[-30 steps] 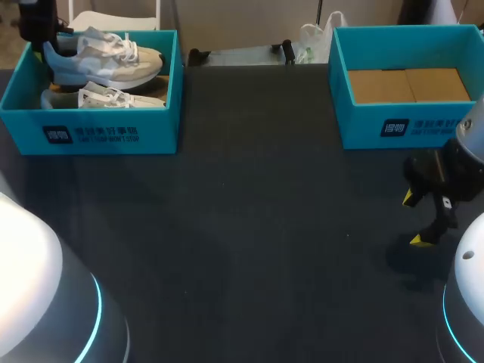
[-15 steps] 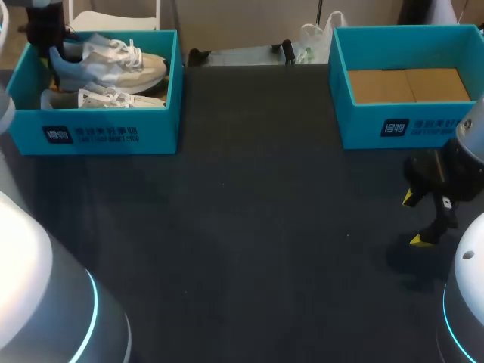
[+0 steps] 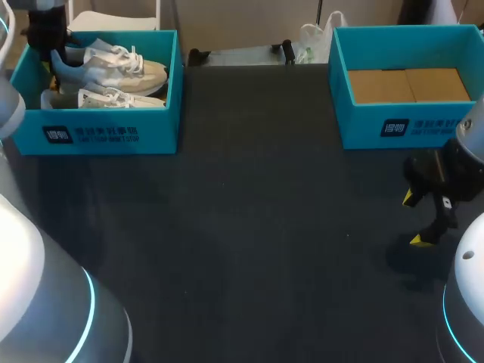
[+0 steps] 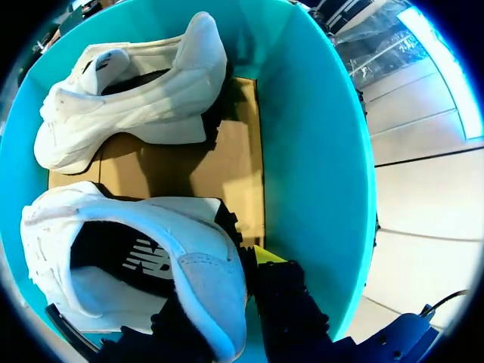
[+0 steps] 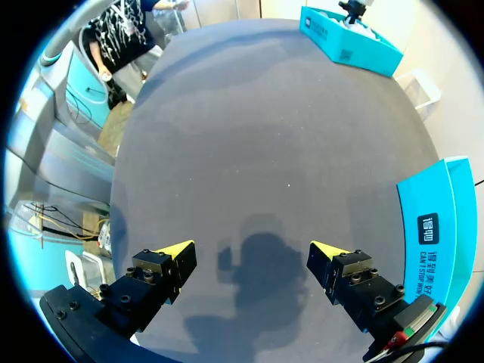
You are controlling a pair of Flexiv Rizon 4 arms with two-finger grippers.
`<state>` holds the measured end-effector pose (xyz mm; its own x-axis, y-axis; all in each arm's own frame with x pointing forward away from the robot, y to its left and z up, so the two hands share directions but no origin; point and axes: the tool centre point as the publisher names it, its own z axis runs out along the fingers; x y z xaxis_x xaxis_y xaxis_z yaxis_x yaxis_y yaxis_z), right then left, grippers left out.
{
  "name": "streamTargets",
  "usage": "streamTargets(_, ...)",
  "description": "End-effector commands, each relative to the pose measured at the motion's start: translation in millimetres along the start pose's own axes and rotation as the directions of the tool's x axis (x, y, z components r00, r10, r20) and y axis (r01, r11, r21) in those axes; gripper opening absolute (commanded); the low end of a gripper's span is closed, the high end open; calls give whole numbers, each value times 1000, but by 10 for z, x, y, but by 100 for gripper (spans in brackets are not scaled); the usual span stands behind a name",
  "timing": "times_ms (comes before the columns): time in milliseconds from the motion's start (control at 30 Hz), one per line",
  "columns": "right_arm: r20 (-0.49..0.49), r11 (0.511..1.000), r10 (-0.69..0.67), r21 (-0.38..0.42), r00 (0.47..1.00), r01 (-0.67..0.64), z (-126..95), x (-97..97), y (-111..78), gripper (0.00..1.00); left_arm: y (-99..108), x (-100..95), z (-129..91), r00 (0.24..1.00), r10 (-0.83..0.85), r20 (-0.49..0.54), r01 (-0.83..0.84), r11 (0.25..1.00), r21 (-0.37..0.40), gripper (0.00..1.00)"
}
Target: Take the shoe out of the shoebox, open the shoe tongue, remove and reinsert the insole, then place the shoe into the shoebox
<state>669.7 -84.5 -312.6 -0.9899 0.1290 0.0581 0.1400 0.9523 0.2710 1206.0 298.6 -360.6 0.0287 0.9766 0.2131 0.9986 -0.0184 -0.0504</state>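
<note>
Over the last second the shoe has shifted a little inside the box, looking slightly smaller and flatter from above. The left arm has drifted with it. The right arm has not moved.

The left jaws are clamped on the shoe's heel. One finger sits inside the collar, and the yellow-tipped one is outside, squeezed between the heel and the box wall. The shoe's open mouth and toe run ahead of the jaws, and the shoe is being lowered into the box. Beyond it, a second shoe lies on the cardboard floor by the opposite wall.

The right jaws stand apart and empty over bare counter. The other box is just beside them, and the shoe's box is far across the counter.

The hold looks like the weak point. The jaws pinch only the soft heel collar, so the toe could sag and the shoe could swing or slip free as it is lowered. A drooping toe could catch the box wall or snag the second shoe's laces and drag either one along. The outer finger is tight against the wall, so a sideways pull may shove or tip the light box.
</note>
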Motion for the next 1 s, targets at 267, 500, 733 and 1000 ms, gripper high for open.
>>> streamTargets(267,3,1000,1,4,1000,-1,6,11,4,100,52,-57,112,1000,-12,12,12,999,35,0)
streamTargets(500,3,1000,1,4,1000,-1,6,11,4,100,78,-56,145,999,-41,13,41,999,35,0)
streamTargets(733,3,1000,1,4,1000,-1,6,11,4,100,86,-104,144,998,-50,47,48,997,55,4)
streamTargets(1000,3,1000,1,4,1000,-1,6,11,4,100,73,-129,85,997,-40,71,37,998,49,81)
